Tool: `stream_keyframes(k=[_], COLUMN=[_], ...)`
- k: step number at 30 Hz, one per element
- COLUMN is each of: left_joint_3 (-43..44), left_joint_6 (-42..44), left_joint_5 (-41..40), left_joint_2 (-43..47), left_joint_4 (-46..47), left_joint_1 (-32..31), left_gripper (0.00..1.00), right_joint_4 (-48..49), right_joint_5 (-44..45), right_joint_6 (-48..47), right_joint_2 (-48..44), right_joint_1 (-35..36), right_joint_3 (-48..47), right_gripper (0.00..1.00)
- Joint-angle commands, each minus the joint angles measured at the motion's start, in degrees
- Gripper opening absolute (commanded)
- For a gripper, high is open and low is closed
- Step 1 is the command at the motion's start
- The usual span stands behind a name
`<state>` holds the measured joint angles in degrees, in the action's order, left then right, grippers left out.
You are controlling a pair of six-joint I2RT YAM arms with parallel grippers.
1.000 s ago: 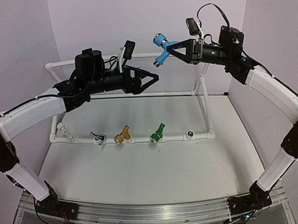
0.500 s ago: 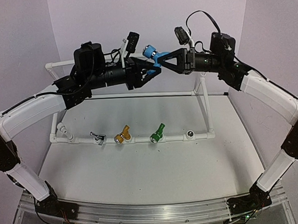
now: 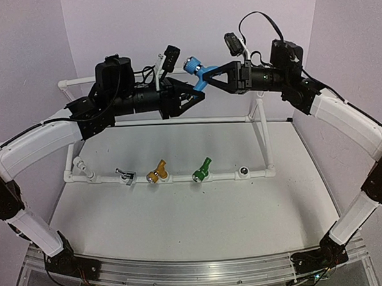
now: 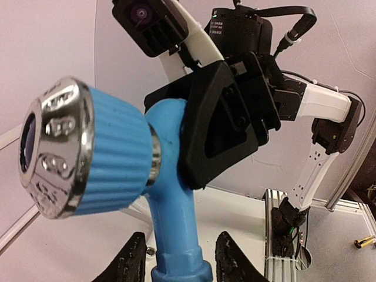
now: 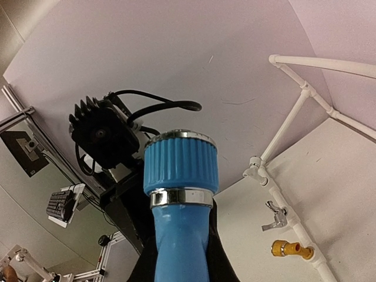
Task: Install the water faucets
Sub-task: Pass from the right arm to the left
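Blue faucet (image 3: 202, 73) above pipe frame (image 3: 209, 120), clamped by right fingers (image 3: 224, 74) but not yet by left fingers (image 3: 187, 99); opposed pulls could twist it loose.

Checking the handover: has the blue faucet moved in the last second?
Yes. The blue faucet, held in the right gripper, has travelled left and down, away from the pipe frame's right upright post.

White arm shells (image 3: 40, 144), black joints (image 3: 1, 194), black triangular left pincer (image 3: 200, 96) and right pincer (image 3: 208, 75).
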<state>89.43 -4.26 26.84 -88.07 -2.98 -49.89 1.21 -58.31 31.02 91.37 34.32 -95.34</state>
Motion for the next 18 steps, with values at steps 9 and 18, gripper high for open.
stream_keyframes(k=[9,18], left_joint_3=[1.07,0.32], left_joint_6=[1.88,17.27], left_joint_5=[-3.17,3.87], left_joint_2=[2.03,5.5], left_joint_4=[-1.07,-15.08], left_joint_1=[-0.12,-0.58], left_gripper=[0.1,0.02], right_joint_4=[-9.95,-63.47], right_joint_5=[-0.87,4.97], right_joint_6=[-10.63,-55.72], right_joint_2=[-2.64,2.42], right_joint_1=[0.82,0.68], right_joint_3=[-4.91,-18.82], right_gripper=[0.18,0.69])
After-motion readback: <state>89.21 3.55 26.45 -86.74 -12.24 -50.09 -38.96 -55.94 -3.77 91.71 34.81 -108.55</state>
